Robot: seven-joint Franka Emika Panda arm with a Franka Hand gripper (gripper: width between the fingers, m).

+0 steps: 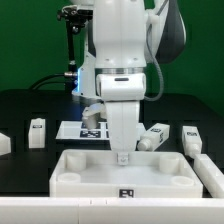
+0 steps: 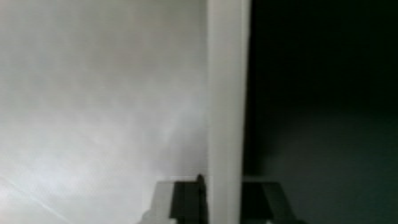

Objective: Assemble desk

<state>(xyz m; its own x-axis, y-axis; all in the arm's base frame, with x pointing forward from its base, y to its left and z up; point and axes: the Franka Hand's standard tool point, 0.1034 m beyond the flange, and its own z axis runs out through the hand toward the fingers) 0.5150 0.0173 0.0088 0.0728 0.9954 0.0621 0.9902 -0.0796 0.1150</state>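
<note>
Glossy white arm (image 1: 120,40), chunky rounded shells, dark grey-black section at the upper joint on the exterior view's right, thin grey ring band around the wrist block. White boxy gripper (image 1: 122,156) body narrows downward to a small greyish tip. In the wrist view the fingers (image 2: 182,203) show only as blurred dark grey blocks, edges too soft for any detail.

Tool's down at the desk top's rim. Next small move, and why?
Probably shift the tool a little, still closed on the rim of the desk top. The wrist view shows that rim standing between the fingers, and they already press it. So held, the top could be shifted; the legs lie loose beside it.
</note>
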